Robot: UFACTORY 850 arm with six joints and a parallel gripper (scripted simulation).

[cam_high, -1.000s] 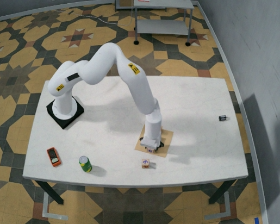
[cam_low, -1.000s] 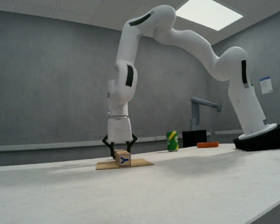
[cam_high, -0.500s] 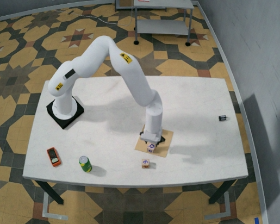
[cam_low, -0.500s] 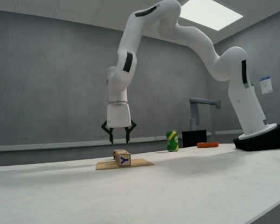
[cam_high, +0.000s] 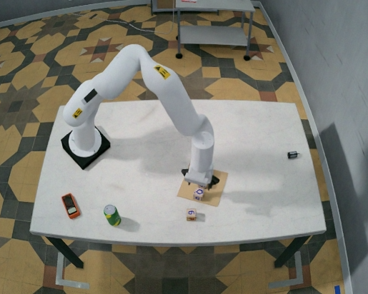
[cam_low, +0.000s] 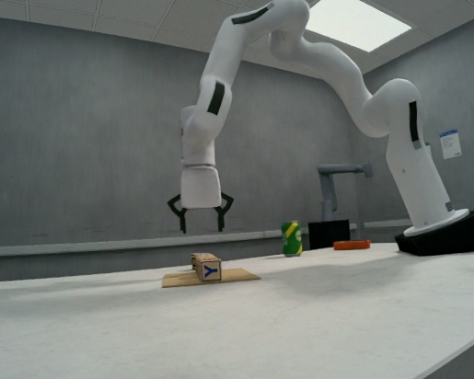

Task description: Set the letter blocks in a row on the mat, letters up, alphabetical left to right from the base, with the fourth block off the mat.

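The tan mat point(cam_high: 206, 190) lies on the white table, right of the middle near the front. A wooden block with a round blue letter on top point(cam_high: 199, 193) sits on the mat. Another block shows only partly beside it, under the gripper point(cam_high: 201, 183). In the exterior view the blocks point(cam_low: 205, 267) line up one behind another on the mat point(cam_low: 210, 277); the nearest one shows a blue Y on its side. The gripper point(cam_low: 201, 227) hangs open and empty well above them. A block with a purple 9 or 6 on top point(cam_high: 191, 214) sits off the mat, towards the front edge.
A green can point(cam_high: 111, 215) and an orange handheld device point(cam_high: 71, 205) stand at the front left of the table. A small black object point(cam_high: 292, 155) lies near the right edge. The robot base point(cam_high: 85, 144) is at the back left.
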